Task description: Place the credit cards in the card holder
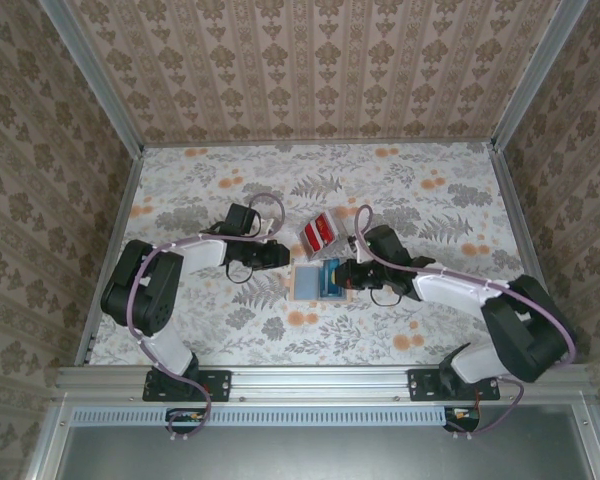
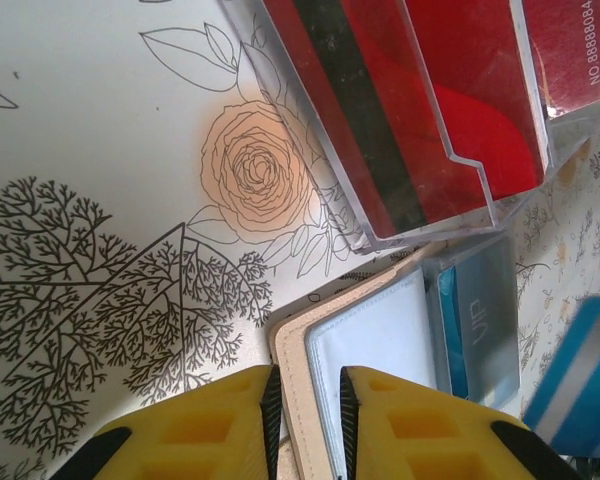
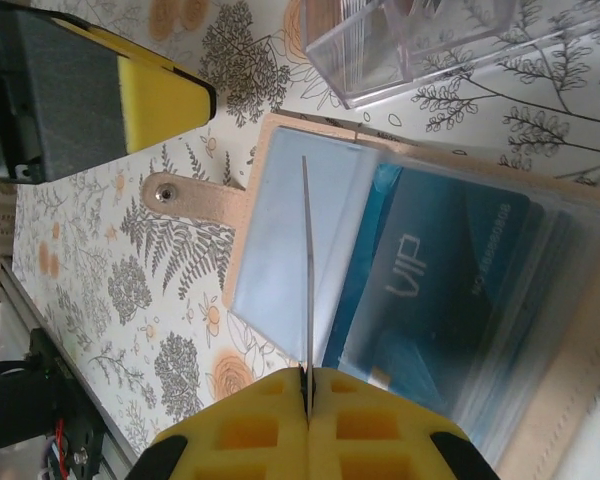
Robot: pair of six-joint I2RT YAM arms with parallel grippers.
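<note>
1. The wallet [image 1: 305,283] lies open on the flowered worktop [image 1: 430,200], bluish inside up, between the ends of the two arms.
2. Its tan tab [image 3: 185,195], with a metal snap, lies flat on the worktop off the wallet's left side.
3. A blue VIP card [image 3: 430,270] sits in the clear sleeves on the wallet's right half.
4. The red cards [image 1: 317,232] stand in a clear tray [image 2: 380,215] just beyond the wallet. The tray's near corner is close against the wallet's far edge; I cannot tell whether they touch.
5. The right jaws are pressed together on the near end of a thin card [image 3: 306,260].
6. From the right wrist that card shows edge-on. It reaches out over the wallet's inside, along the line between the pale left panel and the VIP card. I cannot tell whether its far end is inside a sleeve.
7. In the left wrist view the same card is blurred at the right edge, and its face is blue with a pale stripe.
8. The left jaws are at the wallet's far left corner, with the yellow fingers [image 2: 200,430] a narrow gap apart.
9. The wallet's tan edge shows in that gap, seen face-on rather than pinched between the pads. I cannot tell whether the fingertips touch the wallet.
</note>
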